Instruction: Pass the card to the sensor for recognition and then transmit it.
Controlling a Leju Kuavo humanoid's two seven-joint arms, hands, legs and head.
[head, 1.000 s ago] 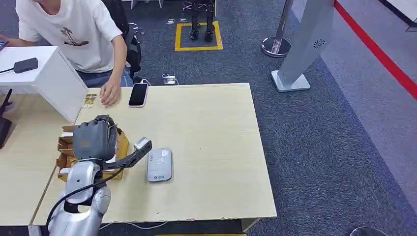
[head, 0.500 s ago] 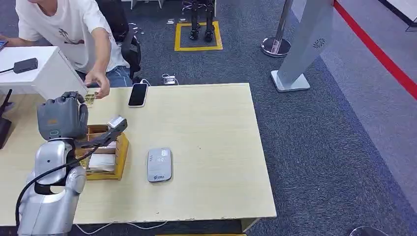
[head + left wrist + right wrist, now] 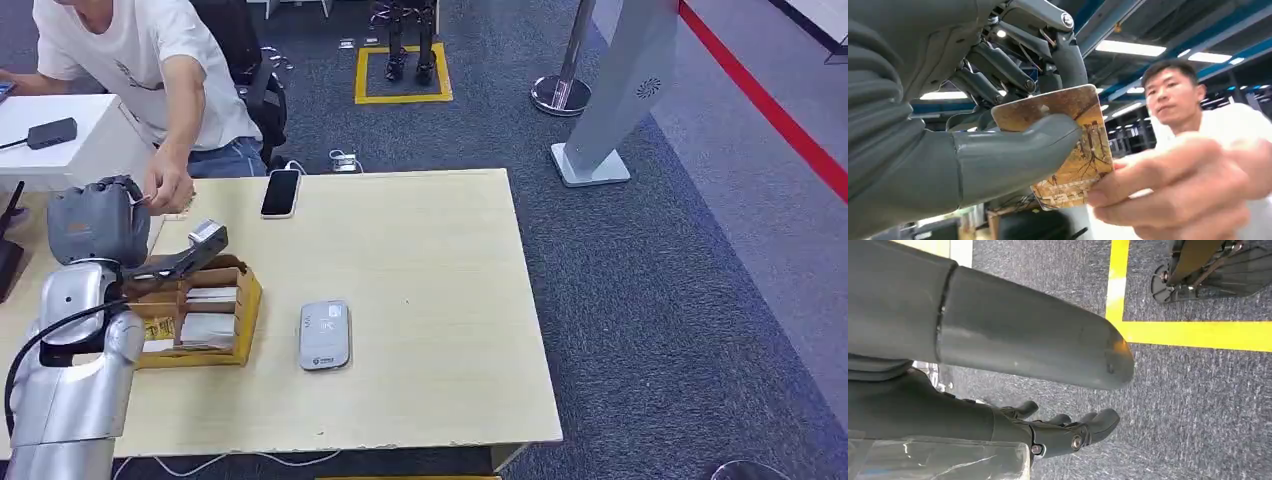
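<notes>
Your left hand pinches the card by thumb and fingers near the table's far-left corner; the person's hand also grips it, so a late release risks bending it

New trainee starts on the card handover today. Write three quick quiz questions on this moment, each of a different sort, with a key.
1. True or false: the left hand holds the card between its thumb and fingers.
2. Who else has fingers on the card? A) nobody B) the person's hand C) the right hand
3. Fill in: the phone lies on the table near its ___ edge, beyond the grey card reader.

Key: 1 true; 2 B; 3 far.
</notes>
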